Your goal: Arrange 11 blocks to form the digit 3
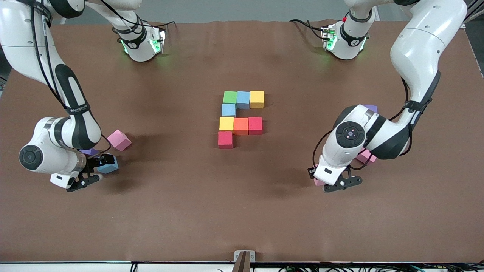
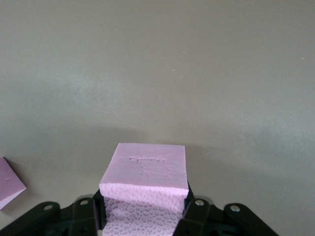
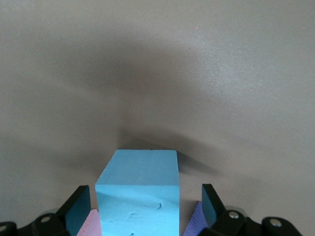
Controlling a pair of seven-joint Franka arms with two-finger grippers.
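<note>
Eight blocks sit together mid-table: green point(image 1: 230, 97), light blue point(image 1: 243, 99) and yellow point(image 1: 257, 99) in a row, a light blue one point(image 1: 228, 110), then yellow point(image 1: 226, 124), orange point(image 1: 241, 126) and red point(image 1: 255, 125), and a red one point(image 1: 225, 139) nearest the camera. My left gripper point(image 1: 321, 182) point(image 2: 142, 211) is shut on a pink block point(image 1: 318, 183) point(image 2: 145, 182), well above the table. At the right arm's end, my right gripper point(image 1: 99, 166) point(image 3: 145, 206) stands open astride a light blue block point(image 1: 110, 166) point(image 3: 138, 194), with a gap on each side.
A pink cube point(image 1: 119, 140) and a purple cube point(image 1: 89, 152) lie close to my right gripper. Another pink cube point(image 1: 366, 156) point(image 2: 10, 184) and a purple one point(image 1: 371, 108) sit partly hidden under the left arm.
</note>
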